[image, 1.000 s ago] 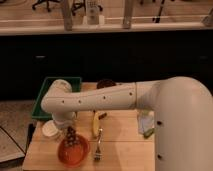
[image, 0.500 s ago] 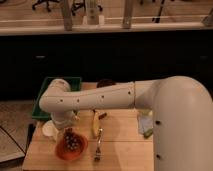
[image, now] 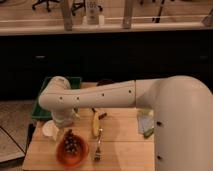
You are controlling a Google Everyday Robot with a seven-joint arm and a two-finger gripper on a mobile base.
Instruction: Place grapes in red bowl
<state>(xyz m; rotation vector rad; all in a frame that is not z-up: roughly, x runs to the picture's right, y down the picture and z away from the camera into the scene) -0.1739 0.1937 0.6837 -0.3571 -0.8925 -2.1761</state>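
My claw [image: 64,121] hung by the desk's [image: 125,150] left edge, just behind the red bowl [image: 60,155]; I couldn't tell whether it was apart or together. The grapes [image: 72,143] lay in that bowl, narrow end toward the far edge.

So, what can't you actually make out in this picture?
All in the camera view:
- Gripper: hangs just behind the red bowl; the arm covers most of it.
- Green tray: the arm hides what it holds.
- Dark bowl: only a sliver shows behind the arm.
- Pale green item: partly behind the robot's body, cannot be named.
- Grapes: in the red bowl, its wall hides their underside.
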